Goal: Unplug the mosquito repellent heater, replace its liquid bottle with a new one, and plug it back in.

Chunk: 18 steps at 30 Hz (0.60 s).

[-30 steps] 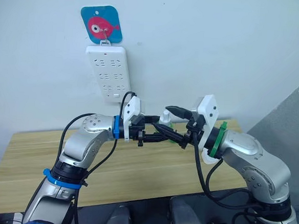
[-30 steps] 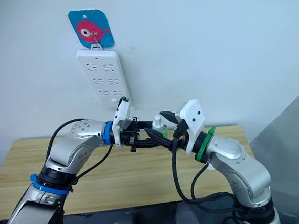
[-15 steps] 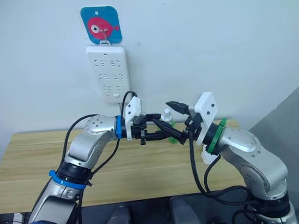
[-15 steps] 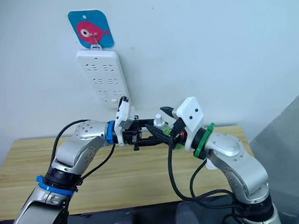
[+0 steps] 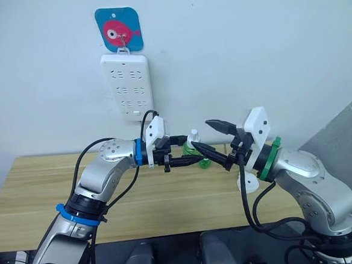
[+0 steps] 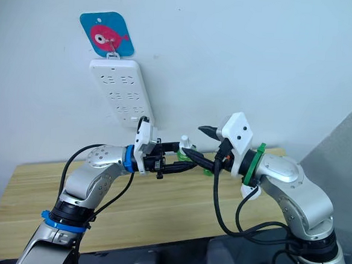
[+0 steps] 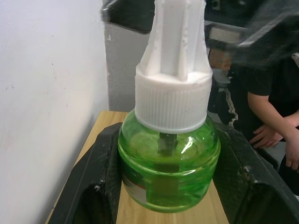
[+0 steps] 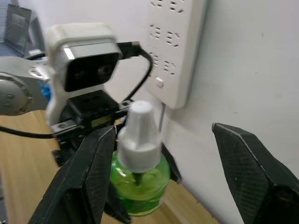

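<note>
— What's different from half a second ago?
— The right gripper (image 5: 216, 136) has drawn back toward the right of the frame; its black fingers stand spread apart, touching nothing. Earlier they were also apart, but closer to the bottle's top. The left gripper (image 5: 184, 149) keeps the liquid bottle (image 5: 191, 146) clamped between its two fingers at mid-frame, well above the table.

— What's the bottle like?
— Rounded clear green body with liquid inside, a ribbed white screw cap and a tapered white neck (image 7: 179, 44). It stands upright between matte black fingers (image 7: 103, 177).

— And the heater?
— I can't make it out in these views.

— The surroundings?
— At the upper left a blue card with a red fish (image 5: 119, 28) hangs on a plain white wall, with a long white power strip (image 5: 128, 88) under it. Below runs a light wooden tabletop (image 5: 39, 183). In the left wrist view a person's hands (image 7: 268, 135) rest at the right edge.
</note>
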{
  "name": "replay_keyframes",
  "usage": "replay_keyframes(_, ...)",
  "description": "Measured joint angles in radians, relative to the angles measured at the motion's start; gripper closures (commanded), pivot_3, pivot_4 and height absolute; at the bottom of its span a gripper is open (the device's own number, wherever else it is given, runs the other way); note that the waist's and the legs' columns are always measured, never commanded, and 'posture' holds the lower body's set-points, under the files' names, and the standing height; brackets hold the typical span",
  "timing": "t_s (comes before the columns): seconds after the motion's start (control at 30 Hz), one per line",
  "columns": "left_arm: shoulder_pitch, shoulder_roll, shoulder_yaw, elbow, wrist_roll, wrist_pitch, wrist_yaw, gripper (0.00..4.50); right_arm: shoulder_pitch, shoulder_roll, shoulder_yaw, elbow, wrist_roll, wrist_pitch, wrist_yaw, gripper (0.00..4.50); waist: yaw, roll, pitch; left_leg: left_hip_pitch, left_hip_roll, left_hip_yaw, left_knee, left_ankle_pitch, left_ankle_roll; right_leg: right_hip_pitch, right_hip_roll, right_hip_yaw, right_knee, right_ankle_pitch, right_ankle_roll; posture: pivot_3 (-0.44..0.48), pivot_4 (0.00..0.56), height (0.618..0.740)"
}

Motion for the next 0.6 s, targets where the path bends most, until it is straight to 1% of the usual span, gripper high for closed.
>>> replay_keyframes(0.13,0.000,0.004,0.001,0.000,0.000,-0.001,-0.001,2.26,-0.007,-0.002,-0.006,-0.016,0.041,0.007,0.011,1.08,0.000,0.000,0.000,0.000,0.000,0.000,0.000,0.000,0.000,0.000,0.000,0.000,0.000,0.000,0.000,-0.226,0.135,0.740)
replay_keyframes(0.23,-0.002,0.006,0.001,-0.002,0.000,-0.001,-0.003,2.26,-0.028,0.011,0.048,0.003,-0.019,-0.021,-0.006,1.08,-0.001,0.000,0.000,0.000,0.000,0.000,0.000,0.000,0.000,0.000,0.000,0.000,0.000,0.000,0.000,-0.226,0.135,0.740)
replay_keyframes(0.37,-0.003,0.008,0.001,-0.007,-0.001,-0.002,-0.005,2.26,-0.028,0.036,0.121,0.076,-0.115,-0.085,-0.016,1.08,-0.001,0.000,-0.001,0.000,0.000,0.000,0.000,0.000,0.000,0.000,0.000,0.000,0.000,0.000,0.000,-0.216,0.133,0.740)
replay_keyframes(0.6,-0.004,0.012,0.001,-0.008,-0.001,-0.004,-0.020,2.26,-0.035,0.093,0.125,0.127,-0.171,-0.151,-0.013,1.08,-0.001,0.000,-0.001,0.000,0.000,0.000,0.000,0.000,0.000,0.000,0.000,0.000,0.000,0.000,0.000,-0.214,0.133,0.740)
